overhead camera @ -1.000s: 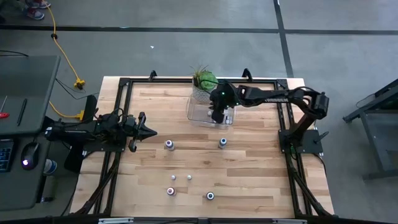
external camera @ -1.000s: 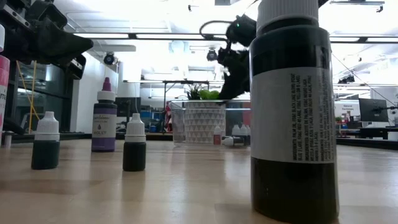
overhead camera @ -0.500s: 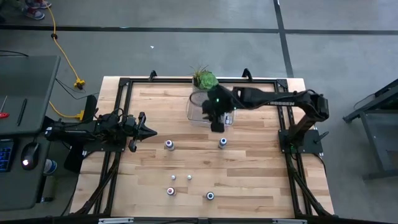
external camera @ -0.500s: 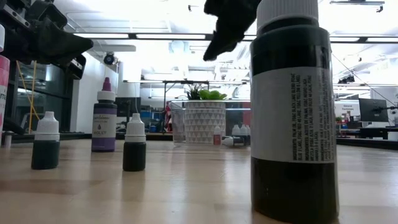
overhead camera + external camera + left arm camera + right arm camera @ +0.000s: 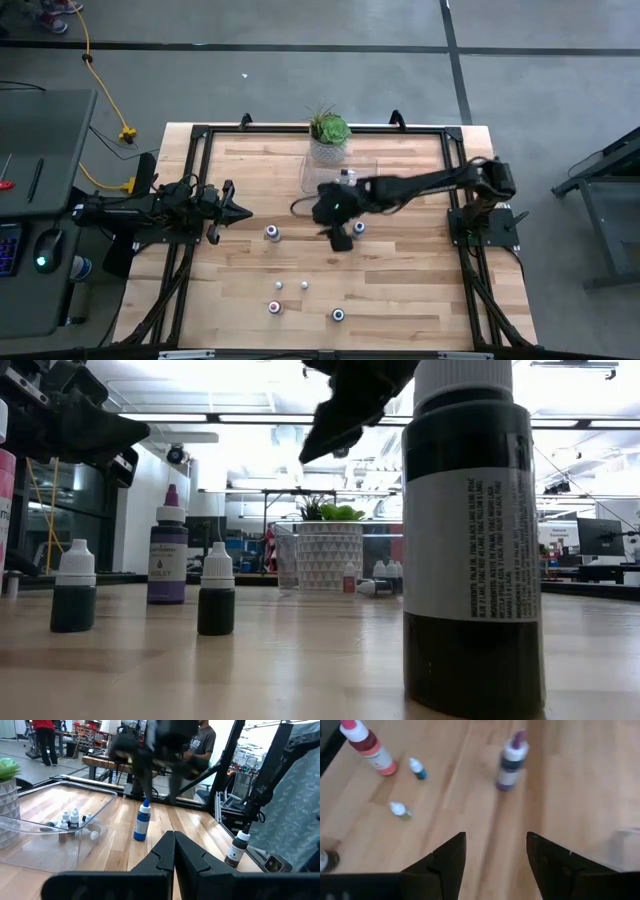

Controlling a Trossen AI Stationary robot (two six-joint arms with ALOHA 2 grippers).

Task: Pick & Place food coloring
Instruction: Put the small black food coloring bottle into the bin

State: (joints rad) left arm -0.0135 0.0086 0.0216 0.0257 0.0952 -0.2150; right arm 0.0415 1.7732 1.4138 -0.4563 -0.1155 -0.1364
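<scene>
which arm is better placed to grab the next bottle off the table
Right, probably. Its pincer hangs open and empty over mid-table, between the purple bottle and blue bottle. The left pincer waits shut at the table's left edge.

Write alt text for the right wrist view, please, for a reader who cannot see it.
The right gripper, fingers open and empty, hangs above a wooden table. On the table stand a purple bottle, a red bottle and two tiny white-capped bottles.
</scene>
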